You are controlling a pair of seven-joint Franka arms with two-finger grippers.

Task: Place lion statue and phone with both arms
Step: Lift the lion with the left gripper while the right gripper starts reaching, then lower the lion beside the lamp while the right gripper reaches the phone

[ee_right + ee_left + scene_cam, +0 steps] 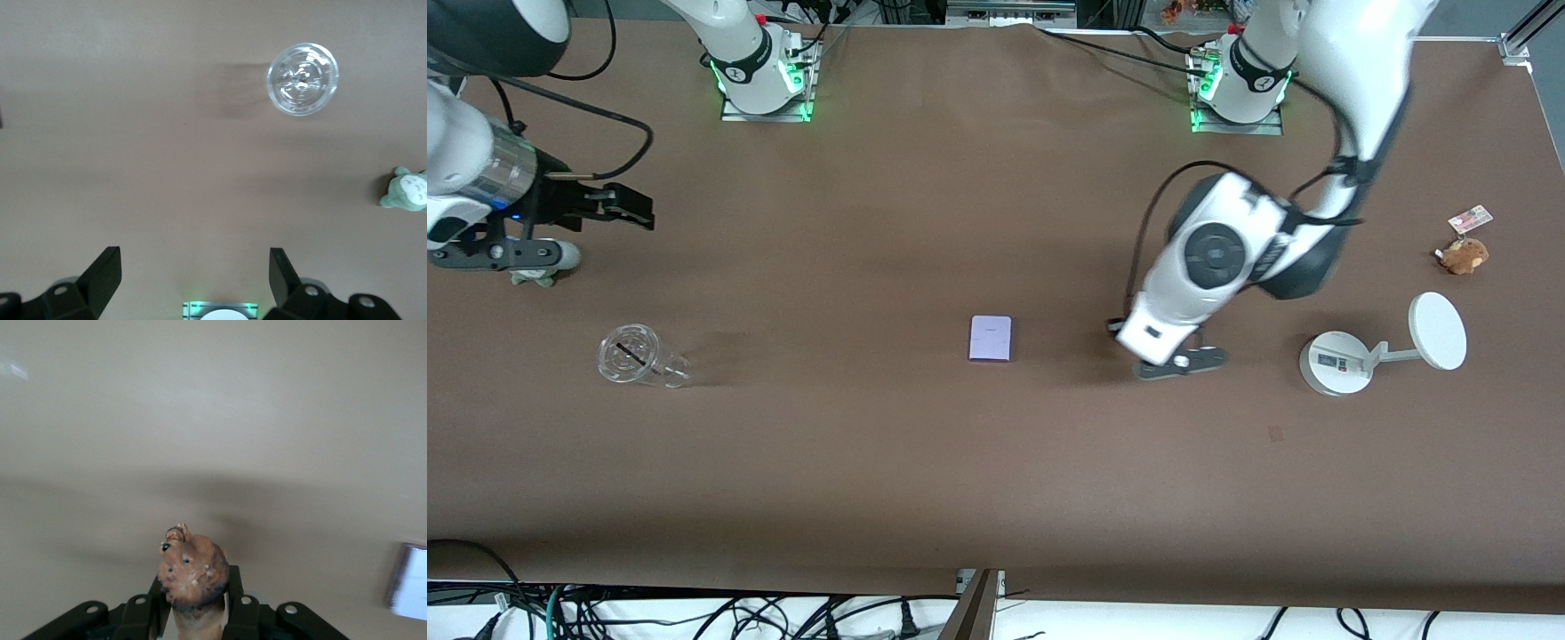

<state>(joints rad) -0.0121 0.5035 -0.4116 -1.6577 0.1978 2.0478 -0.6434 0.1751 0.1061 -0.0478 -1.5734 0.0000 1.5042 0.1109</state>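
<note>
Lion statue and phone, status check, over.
Left gripper shut on lion statue, low over table. Right gripper open, moving high over its end. Phone flat mid-table, untouched. Nothing in the way.

The left arm is bent down from its base at the top of the front view, its white wrist tilted low over the brown desk. The left gripper (195,613) is seen from its wrist camera with its black fingers (148,613) closed on the small reddish-brown lion statue (193,577), whose head sticks out past them. The right arm is held up over its own end of the desk, and the right gripper (195,277) is seen with its fingers spread wide apart, nothing between them.
</note>
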